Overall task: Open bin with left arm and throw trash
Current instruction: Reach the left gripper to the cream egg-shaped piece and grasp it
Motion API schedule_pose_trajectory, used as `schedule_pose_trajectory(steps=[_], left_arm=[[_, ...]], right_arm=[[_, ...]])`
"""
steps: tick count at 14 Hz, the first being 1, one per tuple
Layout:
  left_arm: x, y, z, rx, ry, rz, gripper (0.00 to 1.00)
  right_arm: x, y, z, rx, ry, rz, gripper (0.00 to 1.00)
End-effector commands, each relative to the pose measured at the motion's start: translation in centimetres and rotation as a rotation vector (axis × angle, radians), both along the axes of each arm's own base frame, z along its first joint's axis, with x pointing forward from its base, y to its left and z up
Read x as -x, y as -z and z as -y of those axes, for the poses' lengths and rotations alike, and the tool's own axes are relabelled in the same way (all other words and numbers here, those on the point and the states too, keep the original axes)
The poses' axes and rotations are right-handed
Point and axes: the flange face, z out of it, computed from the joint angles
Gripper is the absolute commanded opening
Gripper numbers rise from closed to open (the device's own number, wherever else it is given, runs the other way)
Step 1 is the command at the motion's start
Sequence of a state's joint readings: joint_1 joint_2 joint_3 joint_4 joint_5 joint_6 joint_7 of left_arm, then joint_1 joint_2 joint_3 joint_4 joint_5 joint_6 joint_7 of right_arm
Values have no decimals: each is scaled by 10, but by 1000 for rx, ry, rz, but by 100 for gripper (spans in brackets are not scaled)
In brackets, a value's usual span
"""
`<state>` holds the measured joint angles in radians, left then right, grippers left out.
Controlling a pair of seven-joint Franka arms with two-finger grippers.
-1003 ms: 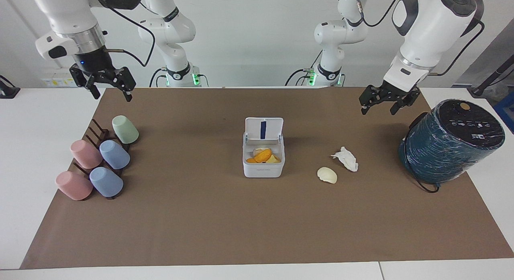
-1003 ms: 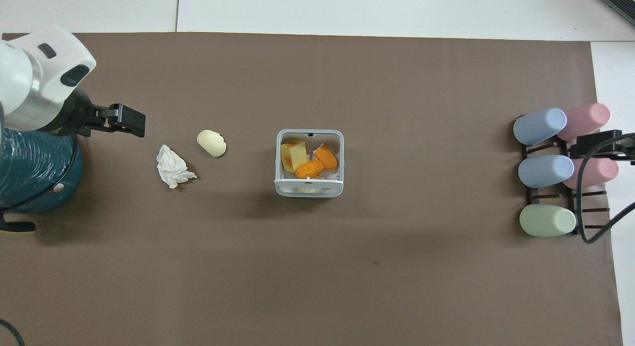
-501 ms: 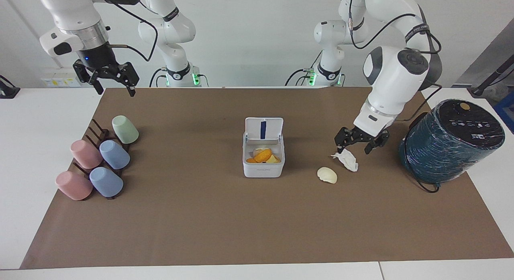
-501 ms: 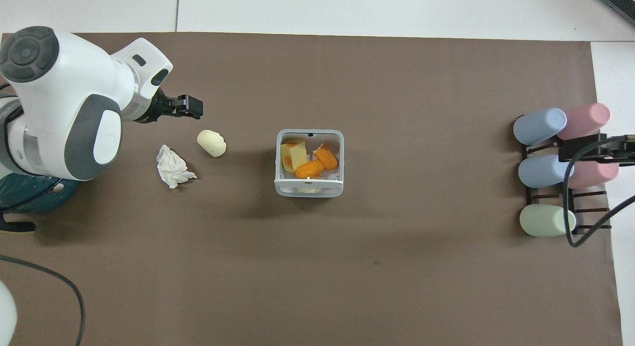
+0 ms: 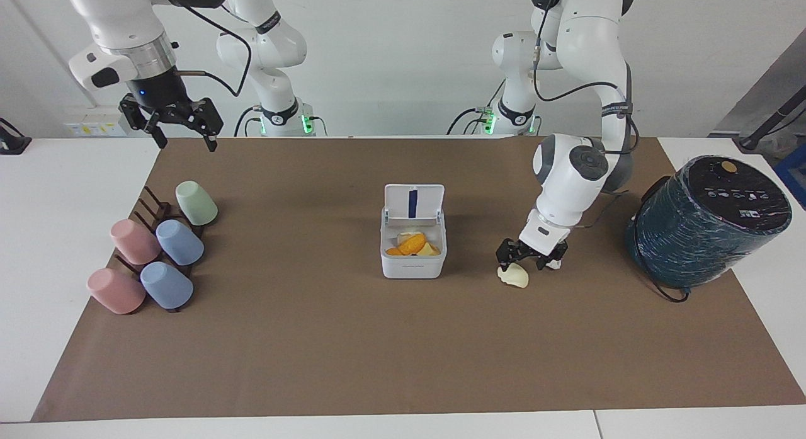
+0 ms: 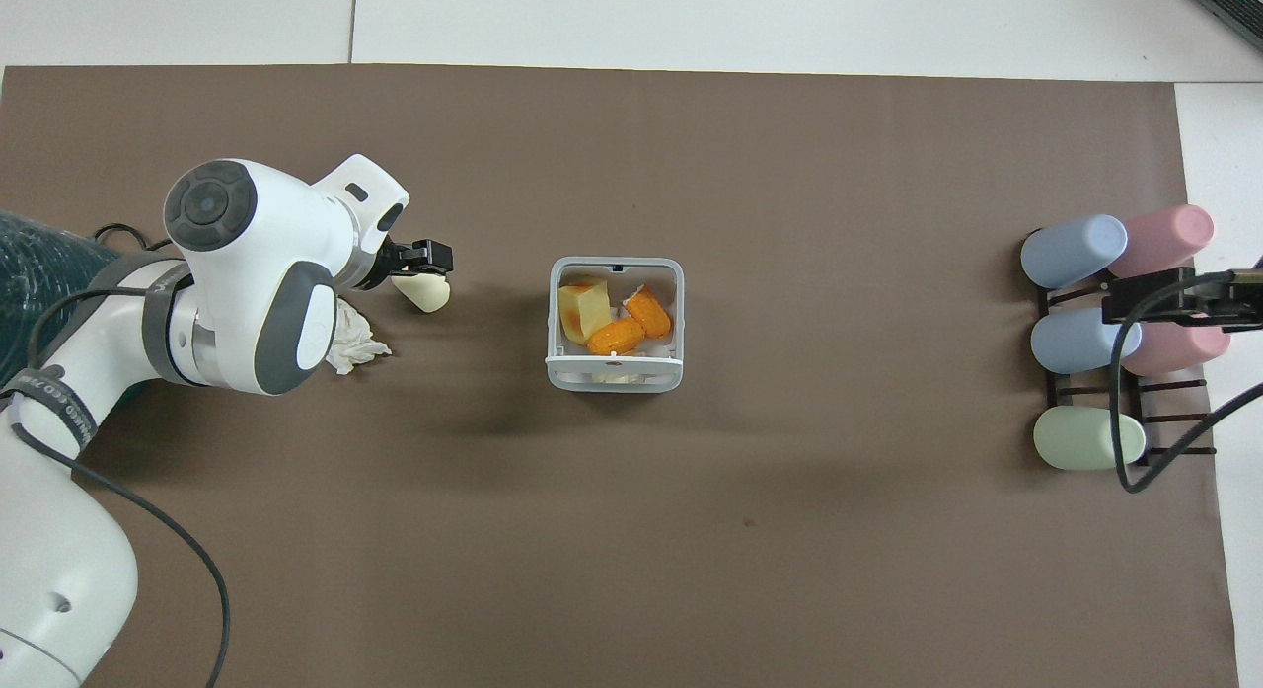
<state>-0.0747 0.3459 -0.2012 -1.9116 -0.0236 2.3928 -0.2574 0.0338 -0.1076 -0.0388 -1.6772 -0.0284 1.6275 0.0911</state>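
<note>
— White plastic bin [image 5: 412, 247]: lid up, with orange and yellow scraps inside it?

— Yes; it sat toward the right arm's end from the left gripper [image 5: 524, 258], whose jaws stood wide just over the cream peel [image 5: 514, 275], nothing held. The tissue [image 6: 355, 341] lay beside it, so two scraps remained.

— And the right gripper [image 5: 181, 129]?

— Open, waiting, above the table's edge by the cups [image 5: 164, 250].

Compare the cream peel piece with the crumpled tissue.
The cream peel piece is smooth, rounded and pale yellow; the crumpled tissue is white and wrinkled. The left gripper is right over the peel, while the arm partly hides the tissue. Both lie on the brown mat, outside the bin.
</note>
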Motion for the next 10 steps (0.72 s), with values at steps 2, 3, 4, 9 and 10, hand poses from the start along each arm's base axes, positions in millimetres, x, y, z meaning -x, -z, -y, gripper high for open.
schedule_pose_trajectory(steps=[2, 3, 4, 9, 10], left_arm=[[5, 15, 0, -2, -14, 38, 90], [5, 22, 0, 0, -14, 39, 90], [6, 25, 0, 0, -16, 36, 87], [9, 32, 3, 8, -14, 62, 73], [9, 33, 3, 8, -14, 61, 67]], right_arm=[[4, 2, -1, 2, 13, -16, 100], [5, 1, -1, 1, 15, -16, 100], [5, 1, -2, 2, 10, -16, 100], [8, -5, 0, 1, 13, -4, 100], [9, -6, -1, 1, 12, -2, 100]])
